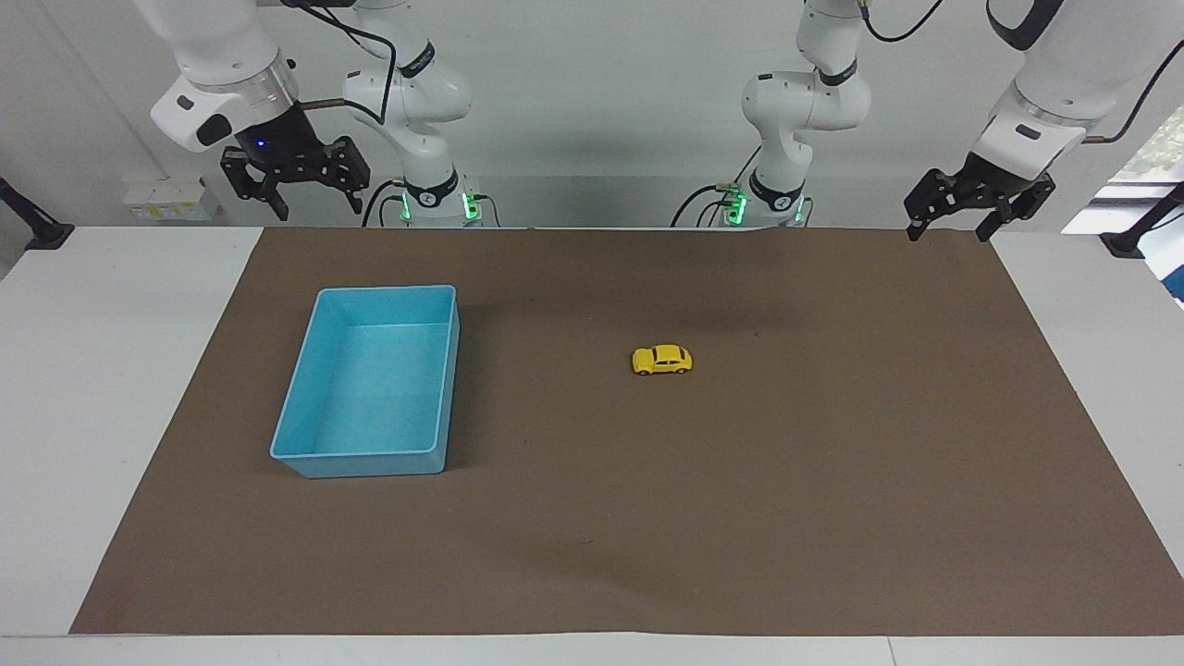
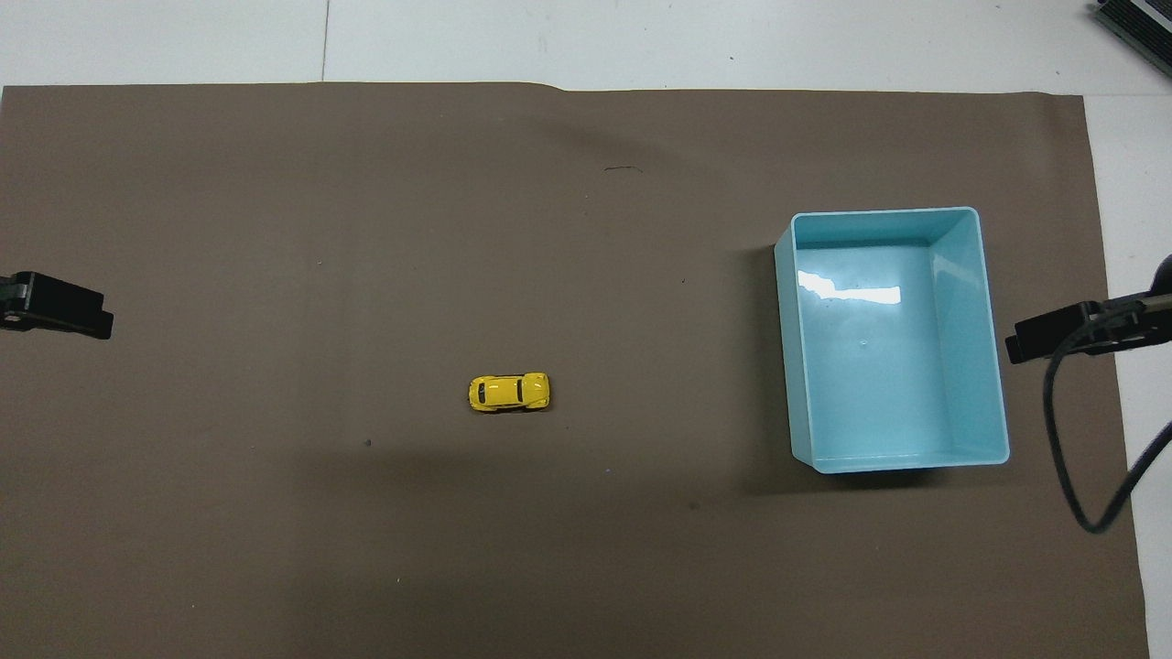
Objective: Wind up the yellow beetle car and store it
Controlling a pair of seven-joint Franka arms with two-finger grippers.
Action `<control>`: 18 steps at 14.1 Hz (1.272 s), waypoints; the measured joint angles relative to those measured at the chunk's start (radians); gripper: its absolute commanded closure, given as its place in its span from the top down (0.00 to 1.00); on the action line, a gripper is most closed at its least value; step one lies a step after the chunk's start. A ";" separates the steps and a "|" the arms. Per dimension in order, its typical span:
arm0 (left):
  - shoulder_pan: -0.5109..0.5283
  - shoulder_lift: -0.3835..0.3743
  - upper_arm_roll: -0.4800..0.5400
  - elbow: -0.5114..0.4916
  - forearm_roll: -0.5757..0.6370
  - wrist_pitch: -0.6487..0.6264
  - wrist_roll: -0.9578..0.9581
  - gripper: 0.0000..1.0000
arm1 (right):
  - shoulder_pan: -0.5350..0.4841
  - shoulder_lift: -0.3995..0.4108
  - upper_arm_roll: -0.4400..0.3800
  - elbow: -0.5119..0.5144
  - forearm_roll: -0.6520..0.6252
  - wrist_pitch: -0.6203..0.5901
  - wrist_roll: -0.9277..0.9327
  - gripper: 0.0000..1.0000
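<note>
You have bright, even light from above — both views are sharp, with no blur. Shadows are soft: a dark band hugs the blue bin (image 2: pixel 993 348) on its side toward the yellow beetle car (image 2: pixel 509 392). White glare streaks the bin's floor in the overhead view. The brown mat (image 1: pixel 832 481) looks matte — no reflections.

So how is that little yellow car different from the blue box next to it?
The yellow beetle car is tiny and rounded; the blue bin is far bigger and rectangular. The car is a closed body with dark windows; the bin is open-topped with nothing in it. The car sits near the mat's middle; the bin lies toward the right arm's end. Both rest on the brown mat, untouched.
</note>
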 measured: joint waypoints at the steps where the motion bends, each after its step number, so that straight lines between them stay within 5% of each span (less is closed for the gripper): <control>1: 0.000 0.000 0.000 0.000 0.000 -0.002 0.000 1.00 | 0.000 0.000 0.000 0.000 0.000 0.000 0.000 1.00; 11: 0.000 0.000 -0.014 -0.001 -0.026 -0.013 0.065 1.00 | 0.000 0.000 0.000 0.000 0.000 0.000 0.000 1.00; 18: -0.003 0.003 -0.028 -0.001 -0.027 0.003 0.425 1.00 | 0.000 0.000 0.000 0.000 0.000 0.000 0.000 1.00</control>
